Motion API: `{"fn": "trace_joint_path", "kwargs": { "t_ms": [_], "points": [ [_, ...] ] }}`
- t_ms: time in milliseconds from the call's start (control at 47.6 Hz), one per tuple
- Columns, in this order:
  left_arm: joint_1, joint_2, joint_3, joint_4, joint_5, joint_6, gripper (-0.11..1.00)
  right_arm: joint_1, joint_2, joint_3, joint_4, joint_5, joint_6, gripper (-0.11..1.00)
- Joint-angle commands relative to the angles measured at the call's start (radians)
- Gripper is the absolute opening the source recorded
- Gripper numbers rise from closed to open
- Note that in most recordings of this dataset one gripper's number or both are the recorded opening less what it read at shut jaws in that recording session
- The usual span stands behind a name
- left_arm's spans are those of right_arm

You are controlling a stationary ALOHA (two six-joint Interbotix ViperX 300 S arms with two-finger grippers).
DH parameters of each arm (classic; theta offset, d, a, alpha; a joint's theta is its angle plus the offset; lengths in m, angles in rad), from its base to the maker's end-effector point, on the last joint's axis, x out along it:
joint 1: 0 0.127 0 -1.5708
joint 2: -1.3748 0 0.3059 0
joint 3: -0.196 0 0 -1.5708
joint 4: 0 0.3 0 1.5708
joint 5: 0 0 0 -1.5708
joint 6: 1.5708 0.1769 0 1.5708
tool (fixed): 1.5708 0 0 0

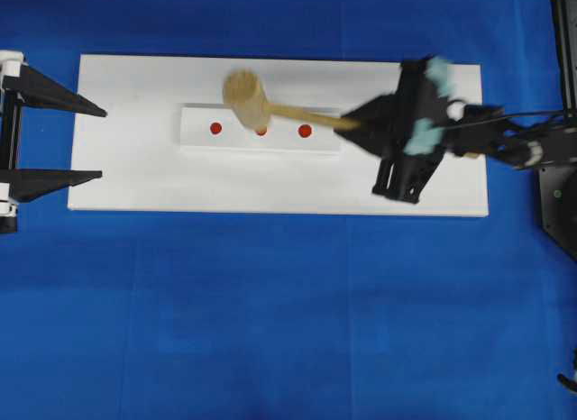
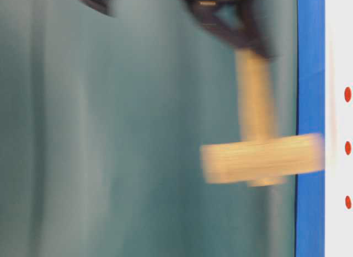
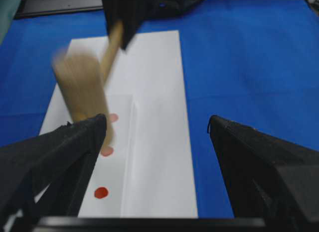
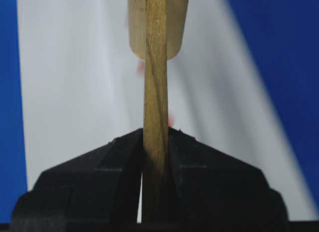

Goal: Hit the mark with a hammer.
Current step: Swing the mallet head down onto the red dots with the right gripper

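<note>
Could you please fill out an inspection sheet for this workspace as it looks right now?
Surface: blue cloth under a white board; a white strip on it bears three red marks.
Job's things: hammer, blurred, head above the strip near the middle mark; contact cannot be told.
Clutter: nothing seen.
Grippers: right gripper shut on the hammer's handle; left gripper open, holding nothing, at the board's left edge.
Cables: a thin dark one along the right arm.
Surroundings: dark stand at the right edge.
</note>
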Motion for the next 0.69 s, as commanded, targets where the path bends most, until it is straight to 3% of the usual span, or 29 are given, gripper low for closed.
{"fn": "trace_joint_path", "kwargs": {
  "t_ms": [0,273,672],
  "points": [
    [0.000,0.002,-0.008,-0.002,-0.005,-0.002,0.81,0.002,0.052,-0.015,0.038,0.018,0.002,0.03],
    [0.003,0.000,-0.009,0.000,-0.005,-0.003,0.81,0.002,0.000,-0.015,0.055,0.005,-0.011,0.03],
    [0.003,0.000,-0.008,0.000,0.000,-0.014,0.81,0.005,-0.351,0.100,0.026,-0.011,-0.035,0.03]
  ]
}}
